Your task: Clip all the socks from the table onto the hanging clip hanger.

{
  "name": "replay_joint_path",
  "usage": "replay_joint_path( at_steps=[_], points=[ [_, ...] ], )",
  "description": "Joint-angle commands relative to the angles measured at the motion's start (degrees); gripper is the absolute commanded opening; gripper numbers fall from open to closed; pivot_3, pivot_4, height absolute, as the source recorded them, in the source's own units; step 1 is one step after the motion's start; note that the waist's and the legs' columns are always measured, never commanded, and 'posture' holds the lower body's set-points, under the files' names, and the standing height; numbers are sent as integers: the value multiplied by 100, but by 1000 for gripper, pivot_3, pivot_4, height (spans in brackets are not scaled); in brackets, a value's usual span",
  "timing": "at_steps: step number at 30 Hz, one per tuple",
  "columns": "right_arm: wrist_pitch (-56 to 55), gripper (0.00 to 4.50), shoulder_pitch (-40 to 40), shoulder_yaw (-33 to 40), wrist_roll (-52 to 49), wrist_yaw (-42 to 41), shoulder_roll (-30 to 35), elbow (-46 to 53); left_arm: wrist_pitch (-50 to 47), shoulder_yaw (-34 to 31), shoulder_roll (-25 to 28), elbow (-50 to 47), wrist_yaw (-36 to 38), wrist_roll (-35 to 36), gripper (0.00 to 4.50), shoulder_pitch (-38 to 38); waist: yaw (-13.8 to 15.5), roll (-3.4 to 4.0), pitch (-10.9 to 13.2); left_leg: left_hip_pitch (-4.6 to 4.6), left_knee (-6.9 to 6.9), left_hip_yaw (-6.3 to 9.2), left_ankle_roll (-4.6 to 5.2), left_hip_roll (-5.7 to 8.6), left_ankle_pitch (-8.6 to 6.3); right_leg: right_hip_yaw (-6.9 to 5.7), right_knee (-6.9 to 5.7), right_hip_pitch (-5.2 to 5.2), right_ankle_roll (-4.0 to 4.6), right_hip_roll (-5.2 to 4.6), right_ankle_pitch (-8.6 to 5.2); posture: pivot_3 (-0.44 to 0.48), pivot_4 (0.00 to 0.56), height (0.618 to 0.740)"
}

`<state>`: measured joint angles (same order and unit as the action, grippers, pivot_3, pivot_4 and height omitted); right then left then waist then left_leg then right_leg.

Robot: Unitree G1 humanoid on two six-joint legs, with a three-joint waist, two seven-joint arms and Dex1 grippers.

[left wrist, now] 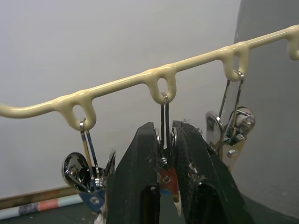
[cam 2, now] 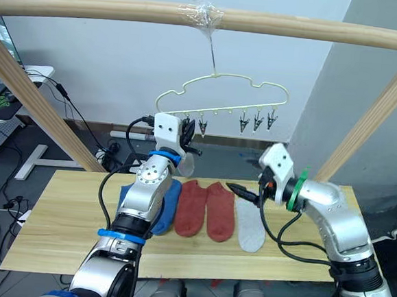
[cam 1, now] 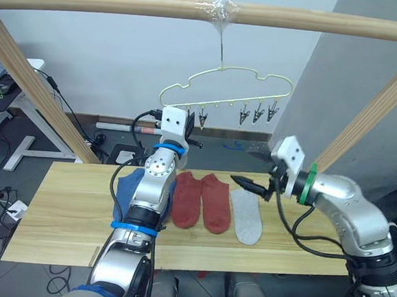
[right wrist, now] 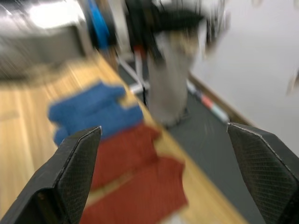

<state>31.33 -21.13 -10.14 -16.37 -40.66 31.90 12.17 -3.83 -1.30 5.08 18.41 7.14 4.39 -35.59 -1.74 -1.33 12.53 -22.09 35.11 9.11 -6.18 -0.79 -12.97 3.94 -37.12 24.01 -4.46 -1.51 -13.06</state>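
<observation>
While you scan the left eye view, note soft, limp knit socks lying flat on the light wooden plank table below the pale yellow wire clip hanger; take each by its cuff. Left wrist view: left gripper pinches a silver clip. Right wrist view: right gripper spread wide, empty. No writing legible.

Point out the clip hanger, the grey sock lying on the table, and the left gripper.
clip hanger (cam 1: 226, 71): left eye view, top of the wavy yellow wire below the hook.
grey sock (cam 1: 247, 218): left eye view, middle of its flat body.
left gripper (left wrist: 163, 154): left wrist view, between the fingertips closed on a clip.
</observation>
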Motion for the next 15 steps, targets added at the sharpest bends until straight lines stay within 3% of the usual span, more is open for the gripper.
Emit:
replay_joint_path(
  at_steps=[1,10,15],
  points=[
    [-477,4500,166,-177,601,516,-354,-1017,-605,-134,66,-696,222,347,180,61,-2,0,-1,7,0,0,0,0,0,0,-3,-4,0,0,0,34,170,740],
    [-1118,4500,-78,-451,1431,1060,-1108,-3137,-983,-159,294,-935,321,259,180,184,-15,3,-1,15,0,-2,5,-1,7,4,-9,-4,-8,3,2,47,171,740],
    [-1088,4500,-381,-171,1416,1442,-1632,-3811,-984,-144,308,-1009,324,246,180,198,-11,3,-2,15,-1,-1,6,-1,10,4,-10,-4,-5,4,7,57,170,740]
  ],
)
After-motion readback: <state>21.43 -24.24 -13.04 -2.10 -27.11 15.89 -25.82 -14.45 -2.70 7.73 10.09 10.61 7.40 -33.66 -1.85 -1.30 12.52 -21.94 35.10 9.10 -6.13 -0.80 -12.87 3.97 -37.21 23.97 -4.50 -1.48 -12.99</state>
